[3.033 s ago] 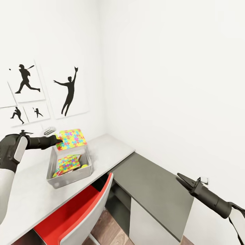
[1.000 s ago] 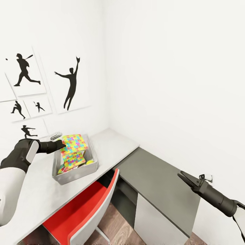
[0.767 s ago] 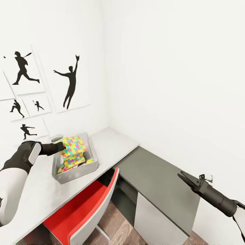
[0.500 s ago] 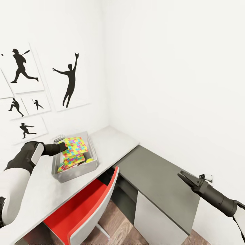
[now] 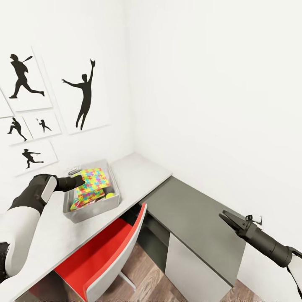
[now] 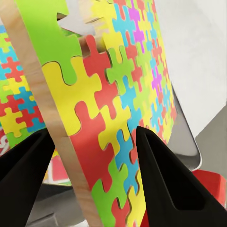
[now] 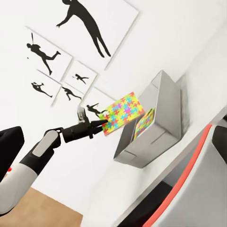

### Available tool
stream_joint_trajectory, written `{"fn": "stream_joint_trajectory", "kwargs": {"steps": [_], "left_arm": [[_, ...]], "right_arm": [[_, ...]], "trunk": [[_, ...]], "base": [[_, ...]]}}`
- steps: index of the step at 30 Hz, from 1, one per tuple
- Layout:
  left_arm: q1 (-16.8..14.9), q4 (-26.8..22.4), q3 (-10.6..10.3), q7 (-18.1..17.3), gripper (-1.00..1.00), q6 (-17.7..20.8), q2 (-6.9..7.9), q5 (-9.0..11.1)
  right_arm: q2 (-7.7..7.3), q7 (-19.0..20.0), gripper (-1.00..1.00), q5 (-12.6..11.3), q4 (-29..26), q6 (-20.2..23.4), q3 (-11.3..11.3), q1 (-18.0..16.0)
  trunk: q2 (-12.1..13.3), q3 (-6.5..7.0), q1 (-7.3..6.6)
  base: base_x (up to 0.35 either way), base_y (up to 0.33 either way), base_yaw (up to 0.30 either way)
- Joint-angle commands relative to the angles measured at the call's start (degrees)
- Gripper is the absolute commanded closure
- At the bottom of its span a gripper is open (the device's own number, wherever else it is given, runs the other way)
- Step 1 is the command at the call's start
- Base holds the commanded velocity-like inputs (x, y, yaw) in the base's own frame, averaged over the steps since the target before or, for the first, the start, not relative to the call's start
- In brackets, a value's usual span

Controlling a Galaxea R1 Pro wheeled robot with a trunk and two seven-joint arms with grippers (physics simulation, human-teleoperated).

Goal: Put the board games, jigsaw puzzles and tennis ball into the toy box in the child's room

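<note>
At centre left of the head view the left gripper (image 5: 82, 181) is clamping one edge of a jigsaw puzzle (image 5: 95, 179) and holding it tilted over the toy box (image 5: 90, 209); in the left wrist view its two dark fingers (image 6: 165, 189) are pressing on either face of the puzzle (image 6: 118, 104), whose pale wooden edge is running between them. The right wrist view is showing the same puzzle (image 7: 121, 113) held in the air above the box's open top, not resting inside. A second jigsaw puzzle (image 5: 85, 198) is lying slanted in the box beneath it, and a small yellow-green tennis ball (image 5: 109, 195) is sitting in the box beside that puzzle. The box is standing on the table (image 5: 138, 176), whose pale top is running from the lower left toward the corner of the room. Black silhouette pictures (image 5: 84, 100) are hanging on the wall at upper left. A red chair (image 5: 105, 260) is sitting tucked under the table at lower centre. At lower right the right gripper (image 5: 224, 217) is hovering over a dark grey cabinet top (image 5: 197, 226), its jaws wide open on nothing.
</note>
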Motion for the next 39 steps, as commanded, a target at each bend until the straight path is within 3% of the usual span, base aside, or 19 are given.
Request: {"fn": "stream_joint_trajectory", "kwargs": {"steps": [1,19,20,36,39], "left_arm": [[-0.1,0.0,0.2,0.1,1.00,0.3,-0.03,0.0],[-0.1,0.0,0.2,0.6,1.00,0.1,0.05,0.0],[-0.1,0.0,0.2,0.6,-1.00,0.1,0.05,0.0],[-0.1,-0.4,0.3,0.1,-1.00,0.1,0.38,0.4],[-0.4,-1.4,0.6,-1.5,-1.00,0.5,1.54,0.7]], "right_arm": [[-0.01,0.0,-1.00,-0.2,0.0,0.3,0.0,0.0],[-0.01,0.0,-1.00,-0.2,0.2,-0.1,-0.5,0.0],[-0.01,0.1,-1.00,-0.2,0.3,-0.1,-0.5,0.0],[0.01,0.2,-1.00,-0.2,0.4,-0.2,-0.8,0.0],[-0.01,0.2,-1.00,-0.2,0.5,-0.2,-0.8,0.0]], "trunk": [[-0.1,-0.22,0.03],[-0.1,-0.81,0.03],[-0.1,-0.81,0.03],[-0.1,-0.81,0.03],[-0.1,-0.81,0.03]], "base": [[0.000,0.000,0.000],[0.000,0.000,0.000],[0.000,0.000,0.000],[0.000,0.000,0.000],[0.000,0.000,0.000]]}}
